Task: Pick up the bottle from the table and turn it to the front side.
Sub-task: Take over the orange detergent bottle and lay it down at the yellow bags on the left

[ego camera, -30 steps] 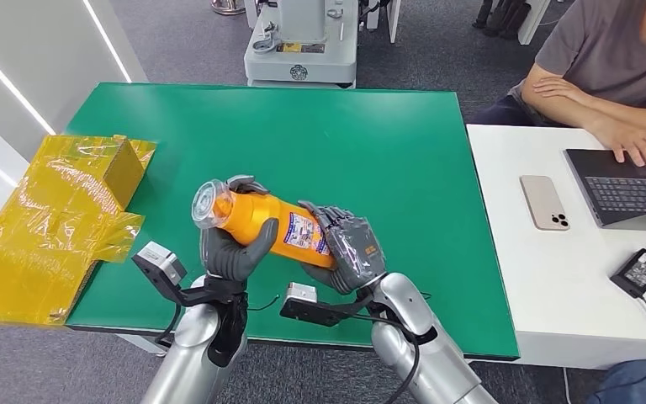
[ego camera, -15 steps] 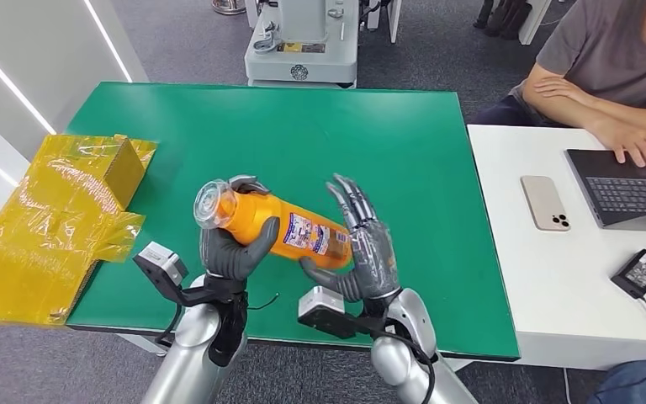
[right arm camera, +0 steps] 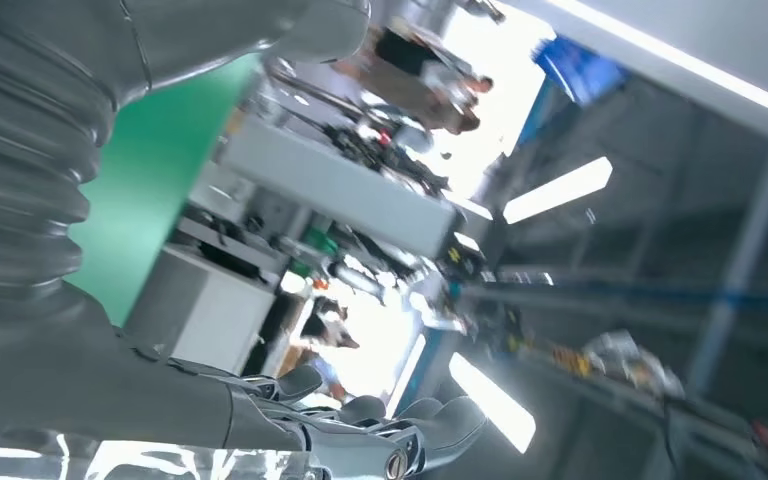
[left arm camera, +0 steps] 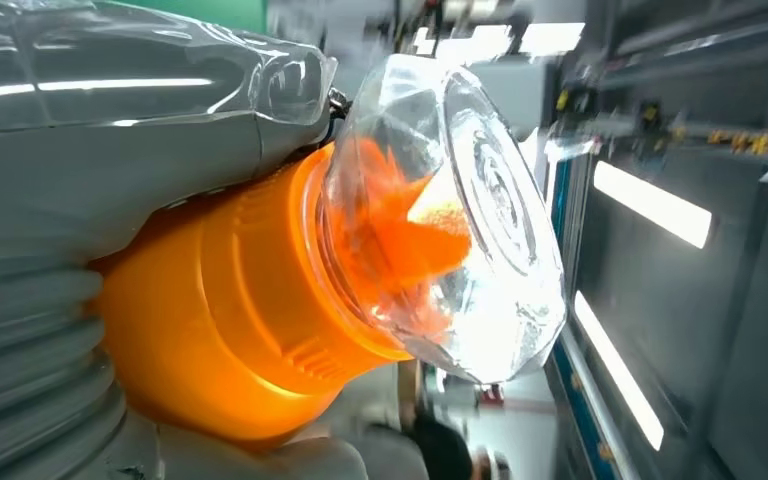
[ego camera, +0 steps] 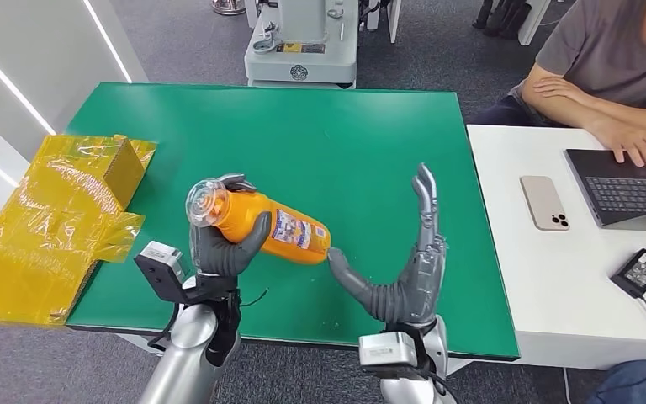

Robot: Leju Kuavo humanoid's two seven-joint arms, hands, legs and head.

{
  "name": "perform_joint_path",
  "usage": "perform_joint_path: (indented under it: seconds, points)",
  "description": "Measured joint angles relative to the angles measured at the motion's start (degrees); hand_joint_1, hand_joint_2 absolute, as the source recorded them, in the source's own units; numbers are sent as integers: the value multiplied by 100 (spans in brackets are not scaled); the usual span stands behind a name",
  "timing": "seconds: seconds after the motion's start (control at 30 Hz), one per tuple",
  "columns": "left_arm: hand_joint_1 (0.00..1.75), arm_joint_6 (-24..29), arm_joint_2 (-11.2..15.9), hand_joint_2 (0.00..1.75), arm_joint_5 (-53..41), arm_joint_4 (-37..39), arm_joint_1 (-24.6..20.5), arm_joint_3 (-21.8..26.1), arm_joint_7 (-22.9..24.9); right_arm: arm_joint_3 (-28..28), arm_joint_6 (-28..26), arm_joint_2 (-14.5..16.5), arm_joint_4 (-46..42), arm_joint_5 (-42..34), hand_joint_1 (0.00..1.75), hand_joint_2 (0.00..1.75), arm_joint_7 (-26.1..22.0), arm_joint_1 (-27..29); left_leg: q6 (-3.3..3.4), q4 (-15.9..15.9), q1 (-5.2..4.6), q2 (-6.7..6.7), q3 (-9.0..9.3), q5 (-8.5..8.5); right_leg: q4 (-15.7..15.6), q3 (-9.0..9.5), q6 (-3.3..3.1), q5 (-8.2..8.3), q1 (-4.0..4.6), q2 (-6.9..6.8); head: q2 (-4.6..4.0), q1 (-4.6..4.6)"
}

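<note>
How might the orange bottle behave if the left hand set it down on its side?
The bottle is round, so it would probably roll on the flat table. Its body looks rigid in the left hand. Its glossy surface may be slippery.

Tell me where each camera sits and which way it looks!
Head view: high on the robot, looking down at the green table; both silver arms show, the left hand holding the orange plastic bottle with a clear cap, the right hand spread open.
Left wrist view: behind the left hand, facing the bottle's clear cap up close.
Right wrist view: behind the right hand, looking past its fingers across the room.
Shared: head and left wrist views both show the bottle.
</note>
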Motion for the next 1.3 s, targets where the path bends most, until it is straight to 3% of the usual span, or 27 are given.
perform_joint_path:
  seconds: [0.13,0.43,0.63,0.77,1.0,1.3]
  points:
    - [175,738,130,175,-755,-266,-4,162,-70,-200,-78,216,-251,-345,0,175,-543,247,-1,-3,1,0,1,0,0,0,-1,-1,0,0,0,-1]
    - [175,2029,779,175,-2134,-844,-92,430,-2,-393,-82,324,-295,-713,0,175,-629,595,-1,-5,1,3,2,1,1,1,-1,-1,1,1,0,0]
    - [175,2656,1412,175,-3155,-814,-501,445,345,-411,-82,363,-192,-833,0,175,-630,622,-1,-5,1,3,4,3,2,1,-2,-1,1,1,0,0]
    - [175,3041,1860,175,-4482,-422,-930,445,892,-424,-82,383,-117,-919,0,175,-632,617,-2,-4,1,5,6,4,5,1,-4,2,1,4,0,1]
    - [175,3086,2421,175,-7104,733,-1500,443,1451,-413,-81,391,13,-1140,0,175,-617,581,-2,-5,0,12,8,4,7,1,-6,3,1,12,0,1]
    - [175,3079,2620,175,-7826,2051,-1857,405,1736,-377,-80,393,145,-1200,0,175,-591,527,-3,-4,0,12,7,4,5,-1,-5,1,1,13,0,2]
